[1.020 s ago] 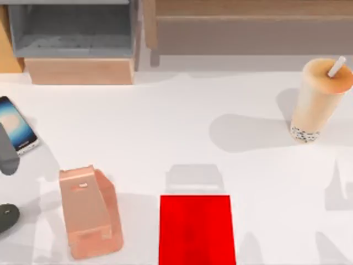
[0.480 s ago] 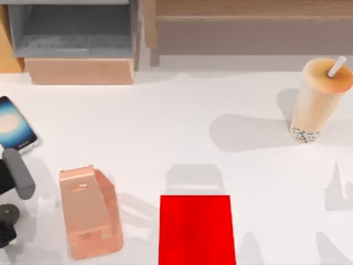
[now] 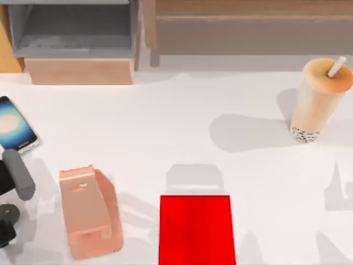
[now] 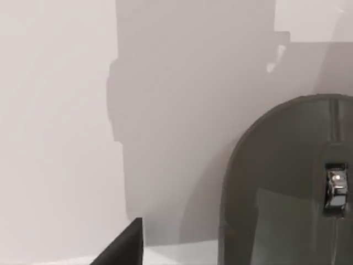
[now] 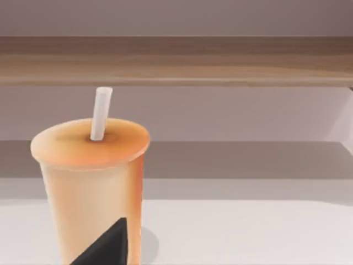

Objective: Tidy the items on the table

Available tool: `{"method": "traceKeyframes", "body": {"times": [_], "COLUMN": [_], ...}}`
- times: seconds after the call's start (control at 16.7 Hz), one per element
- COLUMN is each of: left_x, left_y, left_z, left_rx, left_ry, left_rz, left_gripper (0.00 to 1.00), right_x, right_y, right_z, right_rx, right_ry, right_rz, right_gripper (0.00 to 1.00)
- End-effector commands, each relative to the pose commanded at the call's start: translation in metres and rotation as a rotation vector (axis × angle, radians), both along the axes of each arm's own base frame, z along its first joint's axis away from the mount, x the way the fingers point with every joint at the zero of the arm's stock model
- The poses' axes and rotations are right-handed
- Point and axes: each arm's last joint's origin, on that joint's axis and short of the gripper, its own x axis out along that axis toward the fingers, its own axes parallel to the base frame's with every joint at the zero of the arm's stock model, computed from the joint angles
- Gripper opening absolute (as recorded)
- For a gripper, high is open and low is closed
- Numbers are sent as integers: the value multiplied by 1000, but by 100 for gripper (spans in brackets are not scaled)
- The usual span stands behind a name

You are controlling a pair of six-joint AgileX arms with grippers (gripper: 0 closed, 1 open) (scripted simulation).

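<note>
The smartphone [image 3: 12, 128] lies flat at the table's left edge, its screen glowing. In front of it my left arm [image 3: 18, 174] reaches in, and my left gripper [image 3: 5, 225] hangs low at the front left corner. The left wrist view shows the dark grey mouse [image 4: 287, 193] close underneath, with one black fingertip [image 4: 122, 248] beside it and apart from it. The tan bubble-tea cup [image 3: 319, 99] stands upright at the back right with its white straw [image 5: 101, 113]. A dark fingertip [image 5: 105, 247] of my right gripper shows in front of the cup [image 5: 91, 182].
A pink-copper phone stand [image 3: 91, 212] sits at the front left and a red pad [image 3: 196, 229] at the front middle. A wooden shelf unit with a grey compartment [image 3: 74, 30] runs along the back. The white table [image 3: 165, 121] is bare in the middle.
My left arm has drawn away from the smartphone toward the table's front and now covers the spot where the dark mouse lay. Over the last half second it has barely moved.
</note>
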Motion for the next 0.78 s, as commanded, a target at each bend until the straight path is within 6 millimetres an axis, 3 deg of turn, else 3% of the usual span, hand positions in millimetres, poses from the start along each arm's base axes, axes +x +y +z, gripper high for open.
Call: {"method": "traceKeyframes", "body": {"times": [0.54, 0.78], "left_x": [0, 0], "left_y": [0, 0], "left_z": [0, 0], "left_rx": [0, 0], "left_ry": [0, 0], "left_rz": [0, 0], "left_gripper": [2, 0], "right_x": [0, 0], "right_y": [0, 0], "right_z": [0, 0], "right_rx": [0, 0], "right_ry": [0, 0], "right_rz": [0, 0], "right_gripper": [100, 100]}}
